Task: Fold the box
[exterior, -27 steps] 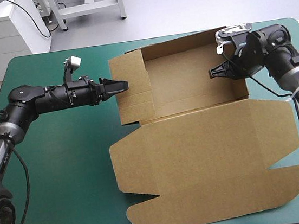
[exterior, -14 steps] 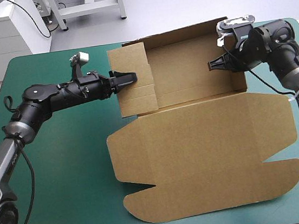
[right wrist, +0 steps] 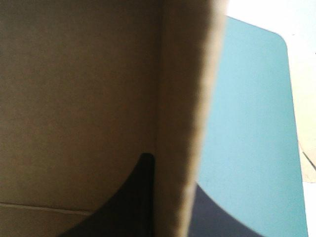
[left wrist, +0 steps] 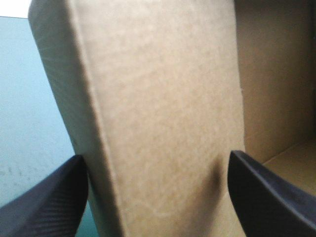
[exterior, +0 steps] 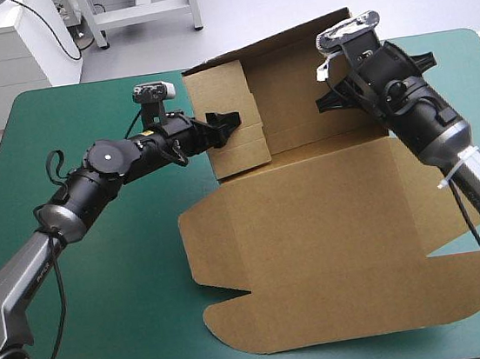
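The brown box (exterior: 315, 223) lies mid-table with its lid flat toward the front and its tray tipped up at the back. My left gripper (exterior: 226, 120) is open, one black finger on each side of the tray's left wall (exterior: 230, 102). In the left wrist view that wall (left wrist: 163, 123) fills the gap between the gripper's (left wrist: 157, 157) spread fingers (left wrist: 44, 197). My right gripper (exterior: 325, 101) is shut on the tray's right wall. In the right wrist view the wall's edge (right wrist: 187, 123) runs between the gripper's (right wrist: 170, 170) fingers (right wrist: 133, 197), one inside the tray and one outside.
The teal-green cover (exterior: 105, 292) shows bare to the left of the box and along the front left. The lid's rounded flap (exterior: 344, 315) reaches close to the table's front edge. The right arm leans over the lid's right side.
The tray has been tipped up, so its back wall stands higher. My left gripper moved right and farther along the left wall. My right gripper moved up with the right wall.
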Available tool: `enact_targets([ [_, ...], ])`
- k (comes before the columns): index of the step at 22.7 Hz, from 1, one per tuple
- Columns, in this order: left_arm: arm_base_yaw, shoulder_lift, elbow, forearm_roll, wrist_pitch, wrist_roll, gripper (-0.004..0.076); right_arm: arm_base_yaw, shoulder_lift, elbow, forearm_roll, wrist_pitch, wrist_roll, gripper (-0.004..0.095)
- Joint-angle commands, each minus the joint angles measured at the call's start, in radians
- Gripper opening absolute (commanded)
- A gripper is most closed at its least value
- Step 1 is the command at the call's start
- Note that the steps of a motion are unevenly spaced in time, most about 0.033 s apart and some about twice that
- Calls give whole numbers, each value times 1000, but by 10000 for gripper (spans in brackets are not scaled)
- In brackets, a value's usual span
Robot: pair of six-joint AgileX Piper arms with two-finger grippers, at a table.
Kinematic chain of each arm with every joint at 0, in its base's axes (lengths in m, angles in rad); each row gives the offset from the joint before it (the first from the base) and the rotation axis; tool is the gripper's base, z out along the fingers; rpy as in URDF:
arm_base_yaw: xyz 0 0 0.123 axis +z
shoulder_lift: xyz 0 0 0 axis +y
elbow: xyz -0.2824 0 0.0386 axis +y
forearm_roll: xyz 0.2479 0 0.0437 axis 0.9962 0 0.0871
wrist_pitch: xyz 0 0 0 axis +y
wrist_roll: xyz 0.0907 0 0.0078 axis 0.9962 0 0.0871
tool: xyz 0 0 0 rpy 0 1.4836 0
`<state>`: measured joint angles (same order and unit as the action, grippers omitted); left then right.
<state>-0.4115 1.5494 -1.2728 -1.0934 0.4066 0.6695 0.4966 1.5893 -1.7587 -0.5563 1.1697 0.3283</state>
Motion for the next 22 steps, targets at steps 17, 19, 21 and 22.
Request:
enact_targets([
  [17,-28,10,-84,349,14,-350,-8,75,-20,-67,77,77,56,-2],
  [19,-28,27,-177,665,163,-618,-8,45,-2,-57,178,77,69,-2],
  [21,-28,71,-265,890,350,-799,-8,-6,32,-36,288,77,47,-2],
  [22,-28,90,-295,936,423,-815,-8,-29,47,-15,329,77,28,-2],
])
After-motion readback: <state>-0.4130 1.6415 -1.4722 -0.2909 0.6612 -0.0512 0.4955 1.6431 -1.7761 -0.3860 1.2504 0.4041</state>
